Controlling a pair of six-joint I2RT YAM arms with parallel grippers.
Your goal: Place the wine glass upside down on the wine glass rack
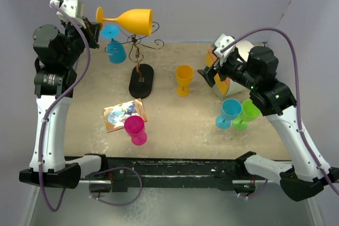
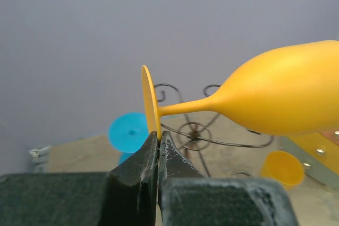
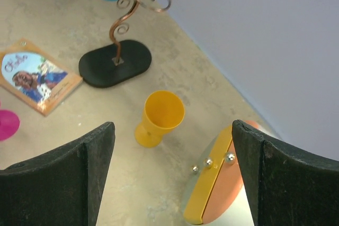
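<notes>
A yellow wine glass (image 1: 132,20) (image 2: 286,99) lies sideways in the air, bowl to the right, above the wine glass rack (image 1: 139,51) (image 2: 196,133) (image 3: 124,19). My left gripper (image 1: 98,27) (image 2: 158,138) is shut on the rim of its flat foot. The rack is a thin wire stand with curled arms and a black oval base (image 1: 141,80). A blue glass (image 1: 114,46) hangs foot up at the rack's left side. My right gripper (image 1: 207,76) (image 3: 172,125) is open and empty, hovering over the right of the table.
A small yellow cup (image 1: 184,79) (image 3: 159,117) stands right of the rack base. A round yellow and orange object (image 1: 225,72) (image 3: 228,183) sits under the right gripper. A pink glass (image 1: 135,129), a picture book (image 1: 124,114), a blue glass (image 1: 229,112) and a green glass (image 1: 244,114) stand nearer the front.
</notes>
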